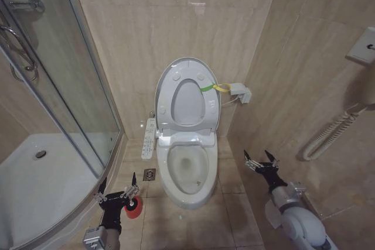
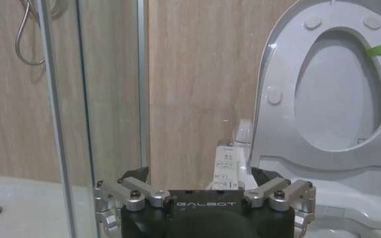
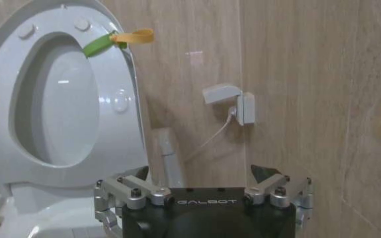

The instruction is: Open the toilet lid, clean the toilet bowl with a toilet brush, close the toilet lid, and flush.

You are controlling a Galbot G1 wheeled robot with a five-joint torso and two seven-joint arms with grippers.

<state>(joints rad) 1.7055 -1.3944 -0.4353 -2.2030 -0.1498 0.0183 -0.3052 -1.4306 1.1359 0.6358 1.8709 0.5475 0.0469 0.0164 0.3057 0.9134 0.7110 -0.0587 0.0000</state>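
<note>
From your head view, the lid stands upright against the back wall with the seat ring raised against it, a green-yellow band at its right edge, and the bowl lies open below it. The button panel sits just left of the bowl. Your left gripper hangs low at the left, beside the shower tray, fingers spread wide and holding nothing; the brush's red cup stands on the floor just beside it, partly hidden, and you cannot tell whether they touch. Your right gripper hovers right of the bowl, well apart from it, fingers also wide and empty. In your left wrist view, the left gripper points toward the button panel, with the raised lid to one side and the glass shower door to the other. In your right wrist view, the right gripper faces the wall, with the lid, its band, and a wall socket with a white cable ahead.
</note>
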